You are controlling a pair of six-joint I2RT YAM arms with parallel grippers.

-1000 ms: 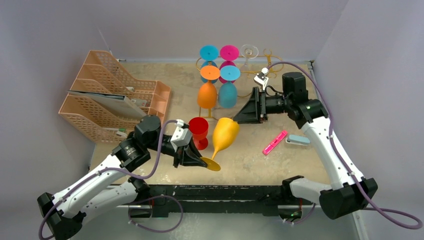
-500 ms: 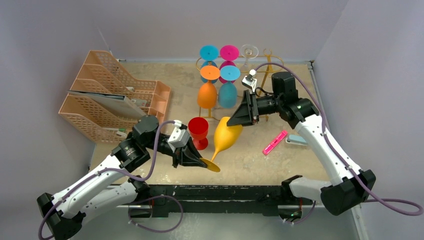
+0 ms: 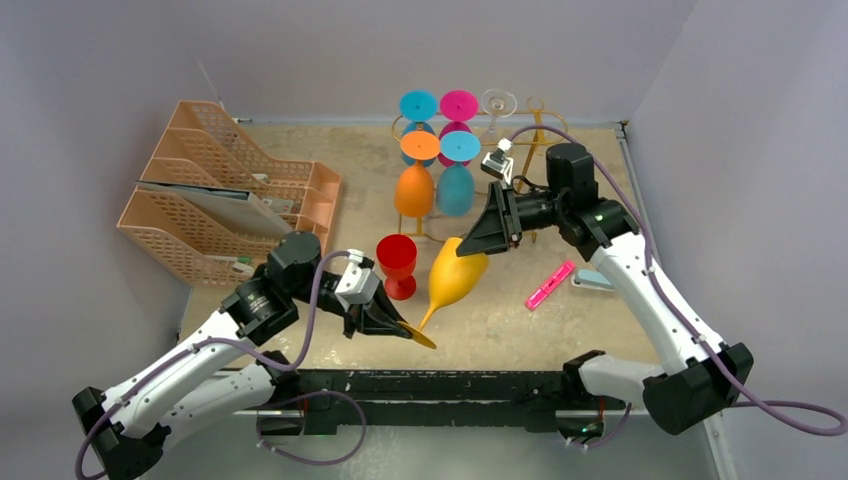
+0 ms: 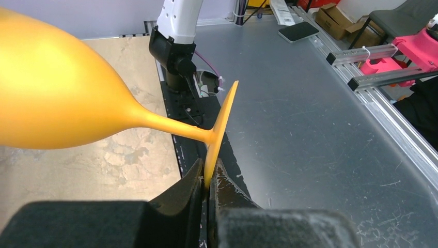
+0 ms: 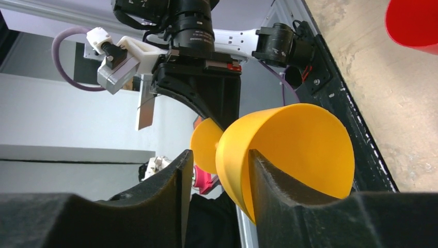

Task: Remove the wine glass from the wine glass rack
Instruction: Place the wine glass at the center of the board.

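A yellow wine glass (image 3: 455, 272) hangs tilted over the table, off the gold wire rack (image 3: 537, 118). My left gripper (image 3: 398, 325) is shut on the edge of its round foot (image 4: 219, 126), and its bowl (image 4: 51, 93) points away to the back right. My right gripper (image 3: 478, 245) straddles the bowl's rim (image 5: 304, 139): one finger (image 5: 279, 186) sits inside the bowl and the other (image 5: 170, 191) stands outside, a gap off the wall. Orange (image 3: 414, 190), teal (image 3: 455, 188) and several other glasses hang upside down on the rack.
A red glass (image 3: 397, 258) stands upright just left of the yellow one. Peach mesh file trays (image 3: 230, 190) fill the back left. A pink marker (image 3: 550, 285) and a pale blue block (image 3: 597, 280) lie at the right. Grey walls close in on three sides.
My right gripper has moved left onto the yellow bowl's rim and its jaws have narrowed. My left gripper has hardly moved.
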